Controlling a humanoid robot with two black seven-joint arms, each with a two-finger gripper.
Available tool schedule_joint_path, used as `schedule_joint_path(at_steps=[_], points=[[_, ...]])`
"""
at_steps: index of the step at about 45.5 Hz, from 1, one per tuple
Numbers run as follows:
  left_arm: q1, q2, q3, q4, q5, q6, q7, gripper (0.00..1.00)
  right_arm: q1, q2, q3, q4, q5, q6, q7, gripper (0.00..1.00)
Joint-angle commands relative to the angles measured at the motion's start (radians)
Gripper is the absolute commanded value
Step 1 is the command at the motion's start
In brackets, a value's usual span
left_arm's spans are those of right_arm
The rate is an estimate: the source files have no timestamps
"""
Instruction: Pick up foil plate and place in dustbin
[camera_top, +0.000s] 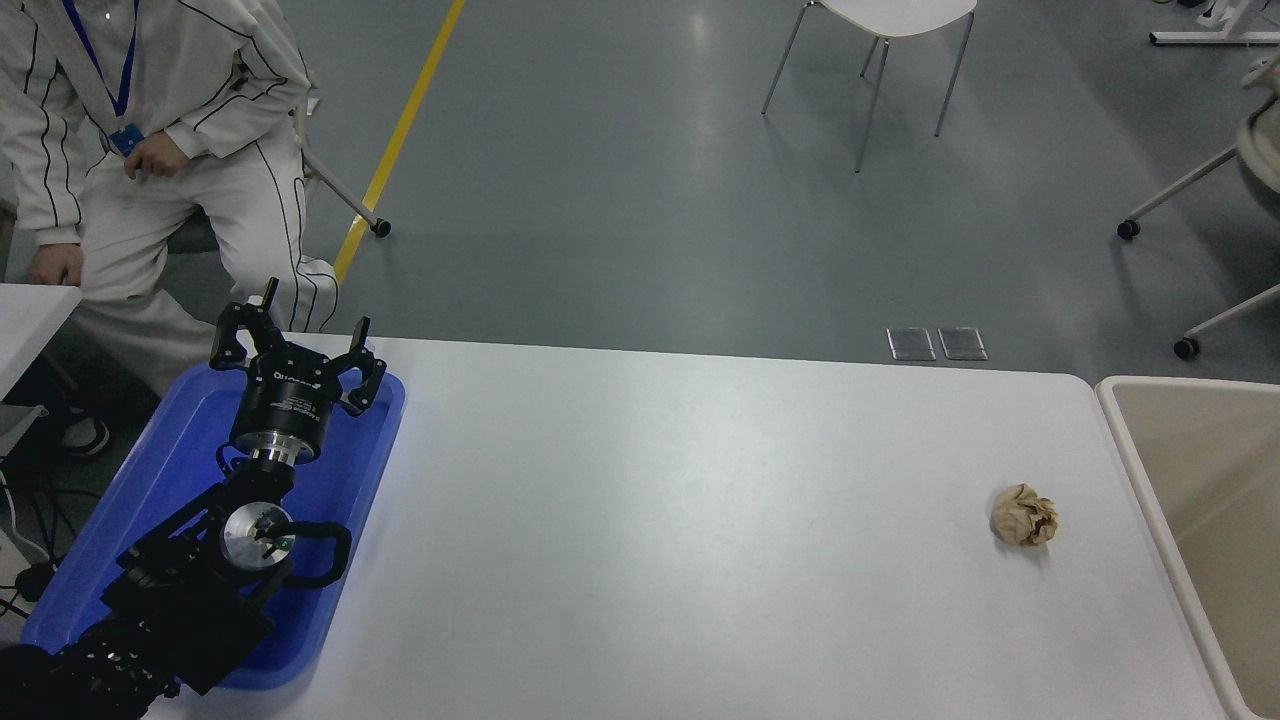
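Nearest to the camera, the left arm is seen parked at the lower left, over a shallow blue tray (130, 520). The left gripper (296, 345) is pointed away from the camera; its fingers (237, 335) are spread wide and nothing is held between them. The right arm and its gripper are not in view, so nothing can be said of their state.

On the white table (650, 520), only one loose thing is found: a small crumpled brown paper ball (1023, 514), lying near the right end, close to the table edge but apart from the dustbin (1130, 440). The dustbin is placed just beside the right edge of the table, and only a part of its beige inside and pale rim is shown.

The foil plate is not seen anywhere, neither on the table nor in the visible part of the dustbin. It cannot be told from this view whether it lies deeper in the bin, beyond the picture's edge. If it does, the task is judged to be finished or nearly so; this is not confirmed.

Farther away, a grey floor with a yellow line (400, 130) is seen. A person in white clothes (150, 150) is seated at the far left, and a white chair (880, 40) stands at the far side.
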Motion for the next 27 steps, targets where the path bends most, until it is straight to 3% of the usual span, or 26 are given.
schedule_joint_path(at_steps=[1, 15, 21, 27], points=[[0.0, -0.001, 0.0, 0.0, 0.0, 0.0, 0.0, 1.0, 0.093, -0.087, -0.044, 0.26, -0.138, 0.004, 0.0, 1.0], [0.0, -0.001, -0.001, 0.0, 0.0, 0.0, 0.0, 1.0, 0.461, -0.097, -0.485, 0.629, -0.153, 0.073, 0.0, 1.0], [0.0, -0.001, 0.0, 0.0, 0.0, 0.0, 0.0, 1.0, 0.646, -0.094, -0.623, 0.749, -0.153, 0.188, 0.0, 1.0], [0.0, -0.001, 0.0, 0.0, 0.0, 0.0, 0.0, 1.0, 0.8, -0.094, -0.7, 0.801, -0.155, 0.398, -0.002, 1.0]])
